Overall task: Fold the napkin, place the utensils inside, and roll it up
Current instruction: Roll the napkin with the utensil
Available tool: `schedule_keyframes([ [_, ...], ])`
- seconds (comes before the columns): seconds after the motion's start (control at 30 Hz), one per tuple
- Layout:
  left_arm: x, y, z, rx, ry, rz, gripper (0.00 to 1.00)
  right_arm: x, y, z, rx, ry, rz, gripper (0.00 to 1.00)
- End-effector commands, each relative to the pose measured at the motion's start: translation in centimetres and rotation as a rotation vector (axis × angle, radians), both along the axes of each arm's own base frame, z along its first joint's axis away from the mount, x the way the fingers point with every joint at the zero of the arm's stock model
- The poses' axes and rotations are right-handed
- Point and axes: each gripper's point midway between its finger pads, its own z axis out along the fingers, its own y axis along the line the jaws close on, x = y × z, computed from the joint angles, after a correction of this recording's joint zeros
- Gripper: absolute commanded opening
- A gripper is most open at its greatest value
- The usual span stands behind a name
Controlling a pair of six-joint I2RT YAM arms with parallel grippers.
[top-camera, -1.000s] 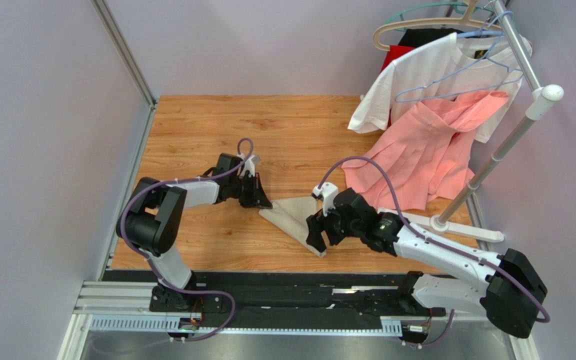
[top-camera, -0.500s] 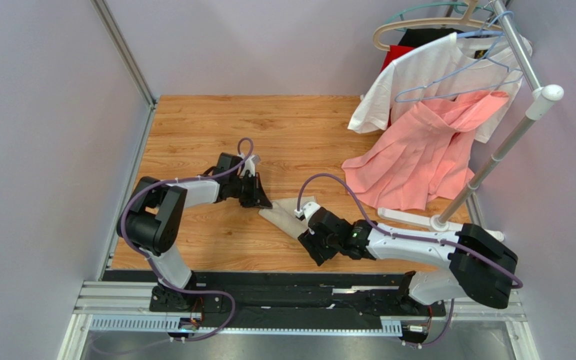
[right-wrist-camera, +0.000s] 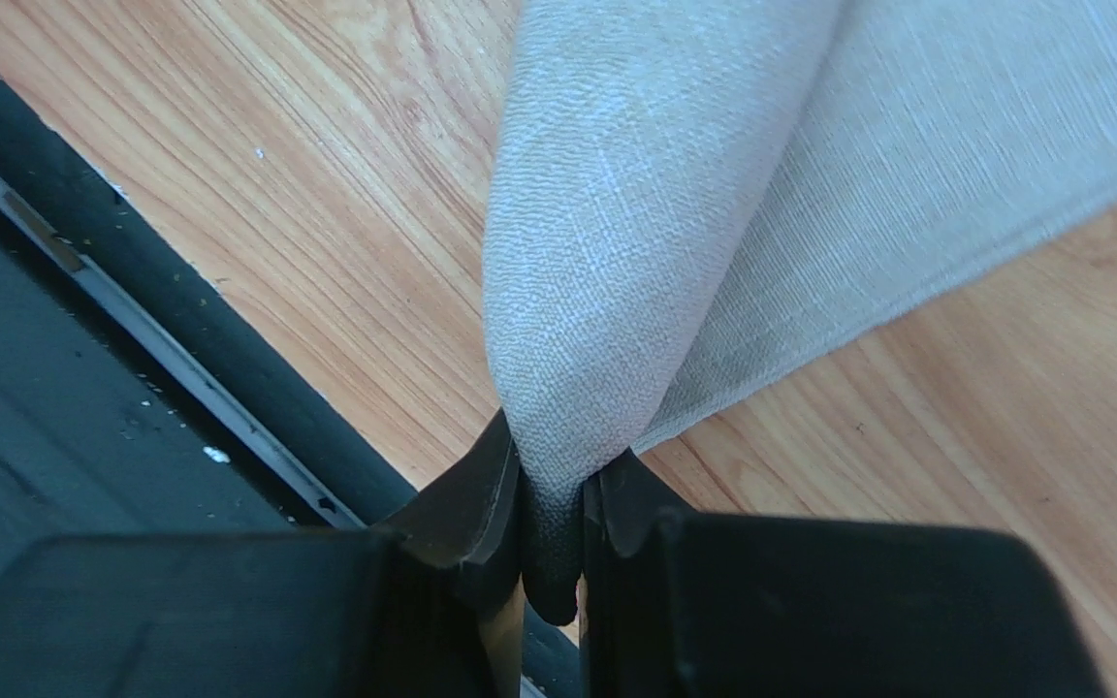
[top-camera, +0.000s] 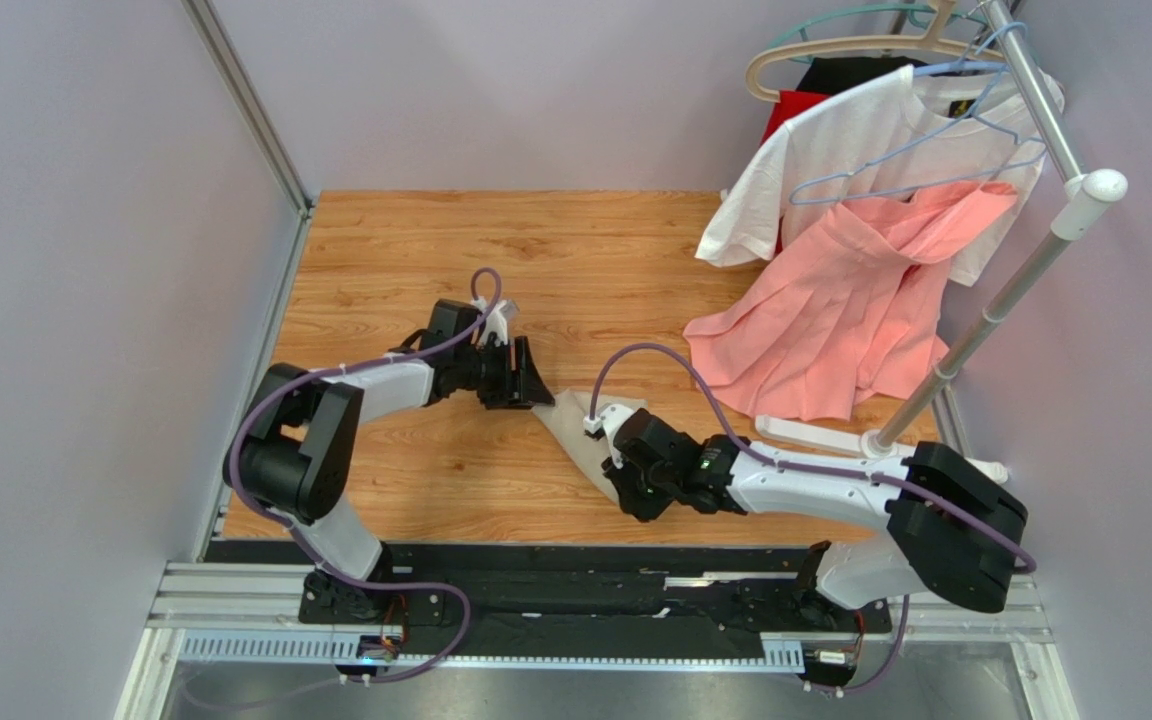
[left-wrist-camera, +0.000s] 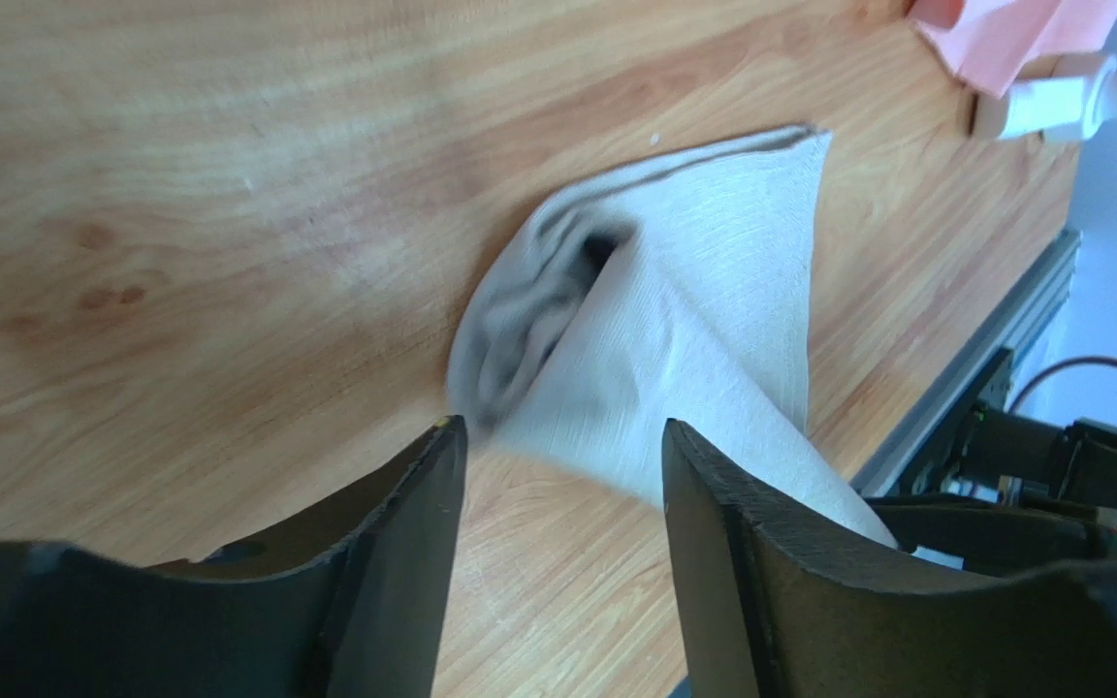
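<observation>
The beige napkin (top-camera: 575, 428) lies bunched into a long folded roll on the wooden table, running from the middle toward the near edge. My left gripper (top-camera: 531, 384) stands open at its far left end. In the left wrist view the napkin (left-wrist-camera: 681, 320) lies just ahead of that gripper (left-wrist-camera: 553, 436), whose jaws hold nothing. My right gripper (top-camera: 630, 500) is at the roll's near end. The right wrist view shows the right gripper (right-wrist-camera: 553, 473) shut on a pinched end of the napkin (right-wrist-camera: 667, 189). The utensils do not show in any view.
A clothes rack stands at the right with a white T-shirt (top-camera: 853, 150) and a salmon-pink garment (top-camera: 853, 315) draped onto the table. Its white base (top-camera: 898, 446) lies just beyond my right forearm. The black rail (right-wrist-camera: 113, 277) runs along the near edge, close to the right gripper.
My left gripper has opened and let go of the napkin's far end. My right gripper moved in along the cloth and shut on its near end.
</observation>
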Motion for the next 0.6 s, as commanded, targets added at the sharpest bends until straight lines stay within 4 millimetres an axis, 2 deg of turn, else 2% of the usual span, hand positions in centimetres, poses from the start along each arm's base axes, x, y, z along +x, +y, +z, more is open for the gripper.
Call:
schedule_keyframes([
  [0.0,1.8,1.2,3.5,-0.002,-0.156,0.062,0.62,0.6,1.4,0.9,0.132,0.088,-0.012,0.08],
  [0.07,1.8,1.3,4.2,-0.004,-0.191,0.066,0.63,0.1,1.6,1.0,0.171,0.135,0.007,0.07],
  [0.13,1.6,1.4,3.9,-0.008,-0.207,0.06,0.63,0.7,1.6,1.3,0.212,0.154,-0.003,0.07],
  [0.37,1.0,0.1,3.2,-0.112,-0.193,0.044,0.63,0.3,1.3,1.7,0.359,0.263,0.01,0.06],
  [0.5,1.7,-0.1,3.2,-0.114,-0.22,0.05,0.64,0.8,1.1,1.8,0.427,0.3,-0.02,0.05],
  [0.57,2.0,-0.1,3.1,-0.113,-0.231,0.052,0.64,0.5,0.9,1.6,0.438,0.326,-0.016,0.04],
])
